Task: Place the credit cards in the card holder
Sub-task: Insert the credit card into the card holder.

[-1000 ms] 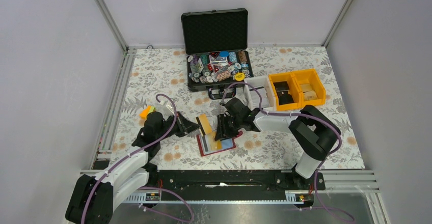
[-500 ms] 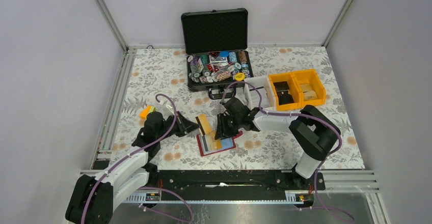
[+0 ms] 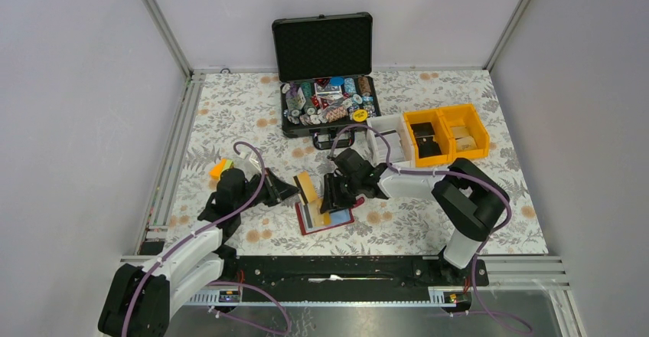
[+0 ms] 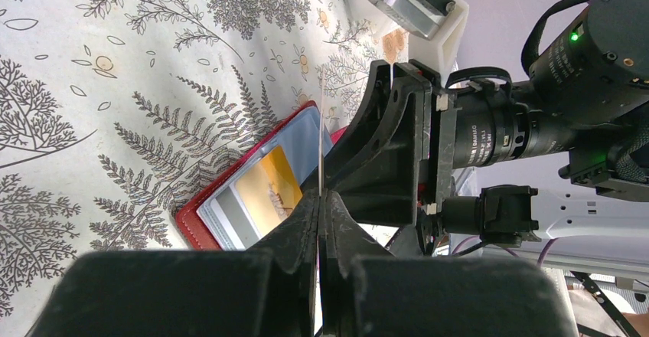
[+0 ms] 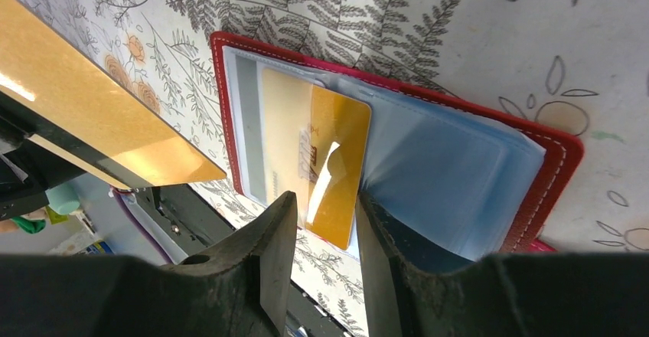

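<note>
The card holder [image 3: 344, 219] lies open on the floral cloth, red-rimmed with clear sleeves; it also shows in the left wrist view [image 4: 200, 213] and the right wrist view [image 5: 552, 170]. A gold credit card [image 5: 337, 161] sits in its left sleeve over a grey-white one [image 5: 249, 122]. My left gripper [image 3: 295, 193] is shut on another tan-gold credit card [image 3: 308, 187], held at the holder's back left corner. My right gripper [image 5: 325, 207] stands open low over the holder, its right finger [image 5: 375, 230] against the blue-tinted sleeves.
An open black case [image 3: 325, 111] of poker chips stands at the back. Yellow bins [image 3: 446, 130] and a white bin [image 3: 385, 142] sit to the back right. A small orange and green object [image 3: 220, 168] lies by the left arm.
The right gripper has edged slightly left over the card holder. The left gripper and its card have stayed put.
</note>
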